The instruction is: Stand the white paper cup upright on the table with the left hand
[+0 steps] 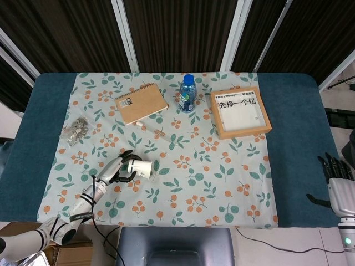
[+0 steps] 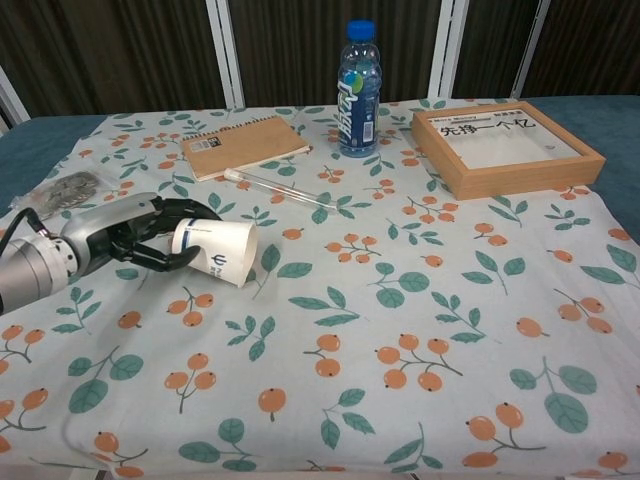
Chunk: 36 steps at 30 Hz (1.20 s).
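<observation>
The white paper cup (image 1: 142, 168) (image 2: 217, 252) lies on its side on the floral cloth, front left, its mouth facing right. My left hand (image 1: 117, 169) (image 2: 148, 236) wraps its dark fingers around the cup's base end and holds it low over the table. My right hand (image 1: 339, 188) hangs off the table's right edge with fingers apart and nothing in it; the chest view does not show it.
A brown spiral notebook (image 1: 141, 103) (image 2: 245, 145) and a clear thin tube (image 1: 151, 128) (image 2: 280, 187) lie behind the cup. A water bottle (image 1: 187, 94) (image 2: 358, 90) stands at the back centre, a wooden framed sign (image 1: 241, 112) (image 2: 505, 145) at back right, a bag of coins (image 1: 76, 130) (image 2: 65, 187) far left.
</observation>
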### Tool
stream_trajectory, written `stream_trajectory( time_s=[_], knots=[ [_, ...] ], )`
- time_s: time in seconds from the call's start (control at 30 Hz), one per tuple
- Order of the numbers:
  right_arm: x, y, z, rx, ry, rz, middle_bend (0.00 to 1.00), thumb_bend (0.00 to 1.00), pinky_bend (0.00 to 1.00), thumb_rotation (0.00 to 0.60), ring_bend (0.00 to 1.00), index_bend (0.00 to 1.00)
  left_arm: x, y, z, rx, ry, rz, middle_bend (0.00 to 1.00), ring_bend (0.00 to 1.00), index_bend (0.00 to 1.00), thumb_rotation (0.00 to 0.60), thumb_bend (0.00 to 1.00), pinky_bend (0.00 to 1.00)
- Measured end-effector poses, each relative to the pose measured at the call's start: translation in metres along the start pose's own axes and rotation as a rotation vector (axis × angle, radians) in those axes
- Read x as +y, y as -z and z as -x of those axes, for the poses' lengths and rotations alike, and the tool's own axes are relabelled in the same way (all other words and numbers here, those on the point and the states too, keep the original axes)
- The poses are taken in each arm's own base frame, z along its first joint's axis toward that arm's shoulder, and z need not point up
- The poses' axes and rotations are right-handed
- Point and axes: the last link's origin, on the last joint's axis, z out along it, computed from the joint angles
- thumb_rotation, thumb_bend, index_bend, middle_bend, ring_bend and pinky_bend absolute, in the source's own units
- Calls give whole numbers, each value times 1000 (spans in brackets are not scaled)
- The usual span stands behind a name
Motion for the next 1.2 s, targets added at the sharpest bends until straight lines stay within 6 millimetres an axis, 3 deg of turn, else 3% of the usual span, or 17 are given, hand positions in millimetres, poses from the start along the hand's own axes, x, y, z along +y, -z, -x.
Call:
stream_trajectory(
  time_s=[0.07, 0.13, 0.43, 0.7, 0.97, 1.2],
  knots=[
    [0, 0, 0, -2, 0, -1, 0, 51, 0, 600, 0, 0, 0, 1, 0, -2, -2, 3, 11, 0, 48, 600, 518, 45],
    [0, 0, 1, -2, 0, -1, 0, 51, 0, 600, 0, 0, 0, 1, -1, -3, -2, 5, 0, 0, 7, 600, 518, 42],
    [-1, 0, 0, -1, 0, -3, 0, 51, 0, 600, 0, 0, 0, 4, -7, 6, 2, 12, 0, 0, 0, 600, 516, 40],
    [-2, -1, 0, -1, 4, -6, 0, 51, 0, 600, 0, 0, 13, 13, -19, 2, -85, 78, 0, 0, 0, 600, 472, 36],
    [-5, -2, 0, -1, 6, -15, 0, 51, 0, 600, 0, 0, 31, 22, -40, 8, -486, 150, 0, 0, 0, 600, 345, 0],
    [-4, -2, 0, 5, 11, -10, 0, 52, 0, 600, 0, 0, 50, 21, -38, 11, -960, 158, 0, 0, 0, 600, 312, 0]
  ],
)
